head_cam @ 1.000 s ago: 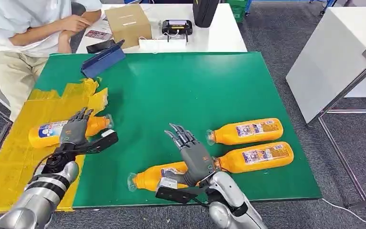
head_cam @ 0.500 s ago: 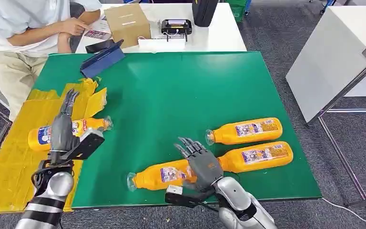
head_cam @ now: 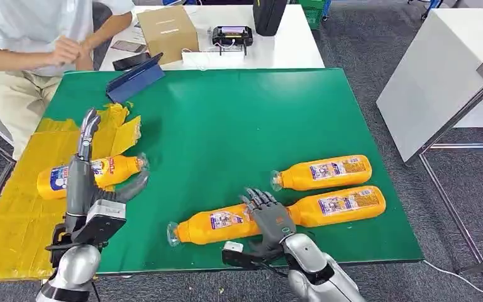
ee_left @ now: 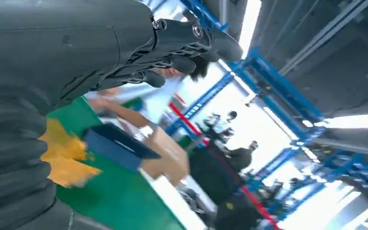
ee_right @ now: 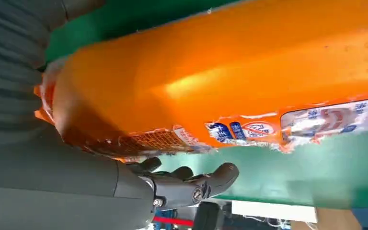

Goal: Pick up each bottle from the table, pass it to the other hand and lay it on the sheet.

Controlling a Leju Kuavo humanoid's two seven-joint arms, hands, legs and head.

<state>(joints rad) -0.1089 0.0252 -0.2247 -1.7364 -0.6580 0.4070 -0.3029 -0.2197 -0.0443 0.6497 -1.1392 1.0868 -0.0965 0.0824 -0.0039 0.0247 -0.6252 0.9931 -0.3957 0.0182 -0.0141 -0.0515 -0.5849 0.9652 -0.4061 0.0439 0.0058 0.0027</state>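
Observation:
Near the front edge of the green mat (head_cam: 226, 119) lies an orange bottle (head_cam: 214, 226), cap toward the left. My right hand (head_cam: 269, 215) rests over its base end with fingers spread, not closed around it. The right wrist view has that bottle (ee_right: 230, 81) pressed close against the palm, the fingers (ee_right: 191, 184) reaching past it. Two more orange bottles (head_cam: 324, 172) (head_cam: 338, 206) lie side by side at the right. A fourth bottle (head_cam: 110, 170) lies on the yellow sheet (head_cam: 19, 214). My left hand (head_cam: 83, 179) stands upright in front of it, fingers straight, holding nothing, as the left wrist view (ee_left: 124, 43) confirms.
A person (head_cam: 31, 38) sits at the far left corner. A blue case (head_cam: 136, 78) leans at the mat's back left. On the white table behind are a cardboard box (head_cam: 168, 30) and a black device (head_cam: 233, 35). Another white table (head_cam: 440, 69) stands to the right.
My left hand has drawn back from the bottle on the sheet and turned upright. My right hand has sunk onto the near bottle's base end. The person's arms have shifted.

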